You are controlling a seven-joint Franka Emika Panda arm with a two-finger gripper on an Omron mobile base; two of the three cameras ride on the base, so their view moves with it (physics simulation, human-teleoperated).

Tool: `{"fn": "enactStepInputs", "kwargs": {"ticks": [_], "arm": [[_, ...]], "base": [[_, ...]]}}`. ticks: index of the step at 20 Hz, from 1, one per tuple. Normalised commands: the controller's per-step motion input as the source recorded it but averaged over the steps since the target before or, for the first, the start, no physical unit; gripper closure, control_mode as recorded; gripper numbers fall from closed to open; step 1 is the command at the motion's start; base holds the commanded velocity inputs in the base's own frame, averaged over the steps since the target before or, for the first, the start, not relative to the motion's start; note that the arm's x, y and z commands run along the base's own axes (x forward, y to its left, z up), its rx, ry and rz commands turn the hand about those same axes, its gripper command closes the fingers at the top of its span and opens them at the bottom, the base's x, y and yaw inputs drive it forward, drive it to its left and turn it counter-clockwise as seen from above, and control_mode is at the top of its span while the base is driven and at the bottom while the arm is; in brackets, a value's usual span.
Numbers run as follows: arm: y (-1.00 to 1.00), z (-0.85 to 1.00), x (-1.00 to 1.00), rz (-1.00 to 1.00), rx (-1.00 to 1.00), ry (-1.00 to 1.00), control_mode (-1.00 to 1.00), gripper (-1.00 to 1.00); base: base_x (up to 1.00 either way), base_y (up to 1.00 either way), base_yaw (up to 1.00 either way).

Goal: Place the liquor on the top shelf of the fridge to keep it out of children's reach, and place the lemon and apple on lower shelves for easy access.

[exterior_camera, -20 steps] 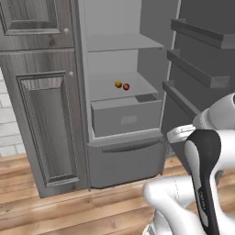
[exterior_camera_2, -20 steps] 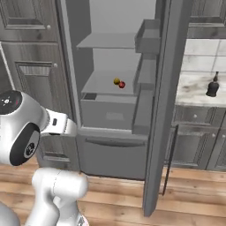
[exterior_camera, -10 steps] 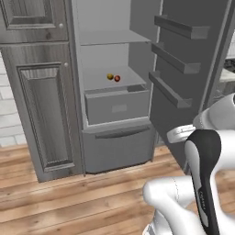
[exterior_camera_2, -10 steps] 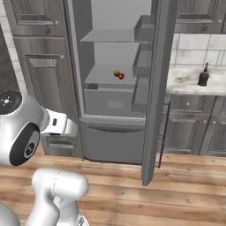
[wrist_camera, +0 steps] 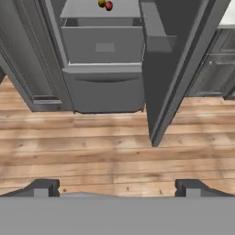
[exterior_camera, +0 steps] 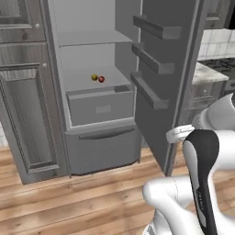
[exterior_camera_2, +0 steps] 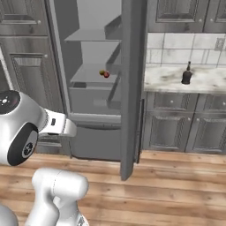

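The hand (wrist_camera: 117, 186) hangs low over the wooden floor (wrist_camera: 92, 147), its two dark fingertips (wrist_camera: 43, 187) spread wide apart with nothing between them. Ahead of it stands the fridge (exterior_camera: 96, 82) with its door (exterior_camera: 170, 69) swung open. The lemon (exterior_camera: 94, 77) and the apple (exterior_camera: 101, 79) sit side by side, touching or nearly so, on a lower shelf (exterior_camera: 78, 85) directly above the grey drawer box (exterior_camera: 101, 106); from the hand they lie far ahead and higher up, the lemon (wrist_camera: 102, 3) to the left of the apple (wrist_camera: 109, 6). The top shelf (exterior_camera: 92, 37) sits one level higher still. The liquor (exterior_camera_2: 186, 75) stands upright on the marble counter (exterior_camera_2: 176, 79) on the far side of the open door, well apart from the hand and off to its right, in front of the tiled wall (exterior_camera_2: 176, 46). Grey wood-grain cupboards (exterior_camera: 23, 92) flank the fridge on the left.
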Motion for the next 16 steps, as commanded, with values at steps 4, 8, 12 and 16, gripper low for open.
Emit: {"fn": "enactStepInputs", "kwargs": {"ticks": [4, 8, 12, 16], "arm": [[0.0, 0.0, 0.0, 0.0, 0.0, 0.0, 1.0, -1.0], [0.0, 0.0, 0.0, 0.0, 0.0, 0.0, 1.0, -1.0], [0.0, 0.0, 0.0, 0.0, 0.0, 0.0, 1.0, -1.0], [0.0, 0.0, 0.0, 0.0, 0.0, 0.0, 1.0, -1.0]], "base": [[0.0, -0.86, -0.01], [0.0, -0.88, -0.01], [0.0, -0.85, 0.0], [0.0, -0.85, 0.0]]}}
